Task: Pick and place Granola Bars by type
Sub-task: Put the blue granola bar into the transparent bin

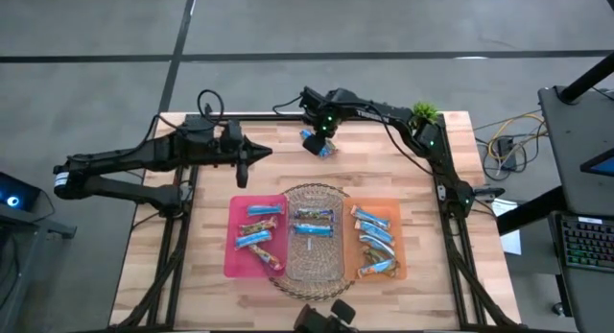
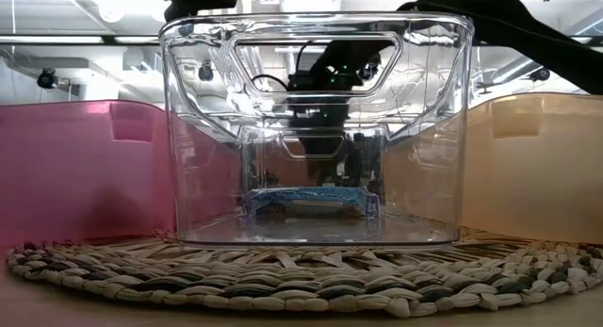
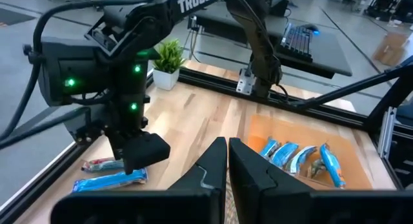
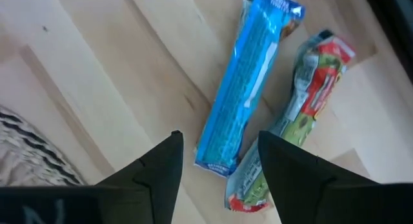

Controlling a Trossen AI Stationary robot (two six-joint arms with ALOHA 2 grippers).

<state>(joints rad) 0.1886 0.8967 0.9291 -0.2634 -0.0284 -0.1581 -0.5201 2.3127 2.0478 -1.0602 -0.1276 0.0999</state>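
High view, left to right: left gripper point(image 1: 261, 153) fingers pressed together, holding nothing, hovering over bare wood behind pink tray point(image 1: 233, 261). Pink tray holds bars; clear bin point(image 1: 314, 263) on woven mat point(image 1: 288, 287) holds blue bars; orange tray point(image 1: 401, 239) holds more. Right gripper point(image 1: 317, 145) fingers apart, straddling blue bar point(image 4: 248, 79) on table far edge; red-green bar point(image 4: 303, 114) just beside.

Lighting is bright and even, from ceiling strip lights visible above the clear bin point(image 2: 316, 129) in the low view. Glare streaks its walls, and the room behind it is soft. Shadows on the wooden table point(image 1: 384, 170) are faint. Near the blue bar point(image 4: 248, 75), focus is slightly soft.
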